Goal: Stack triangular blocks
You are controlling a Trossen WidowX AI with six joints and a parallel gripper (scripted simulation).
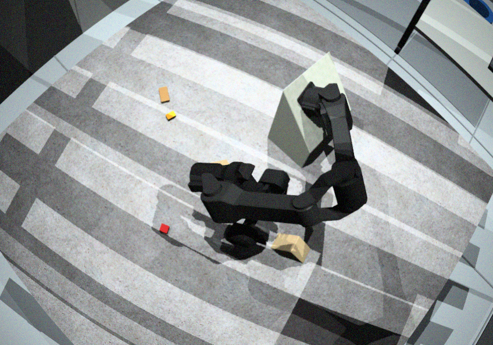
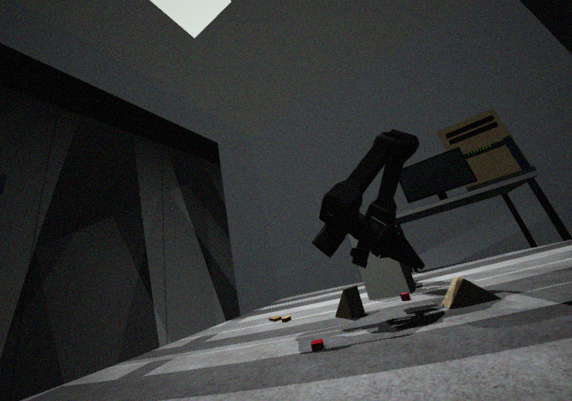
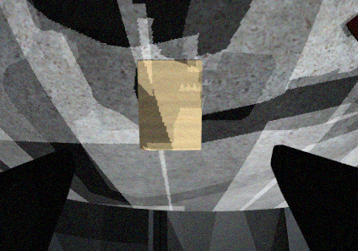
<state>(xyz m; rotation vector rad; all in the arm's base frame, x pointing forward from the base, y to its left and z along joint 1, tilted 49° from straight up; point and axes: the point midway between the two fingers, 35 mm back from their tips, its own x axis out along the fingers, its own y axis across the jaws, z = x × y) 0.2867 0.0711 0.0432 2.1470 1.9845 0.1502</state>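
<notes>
Hovering over triangular block (image 3: pixel 170 105), gripper (image 3: pixel 169 208) fingers wide apart, empty. Risk: off-centre descent shoves block along surface (image 1: pixel 99 182); second block (image 1: pixel 290 246) well apart.

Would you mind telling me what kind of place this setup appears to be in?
Probably a robotics lab or test cell: an arm works over a striped table of small blocks, and a desk with a monitor stands behind.

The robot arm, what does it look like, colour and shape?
The arm is matte black all over, built of blocky links with rounded joint housings. The gripper ends in two plain, dark, wedge-shaped fingers. No cables or markings show.
</notes>
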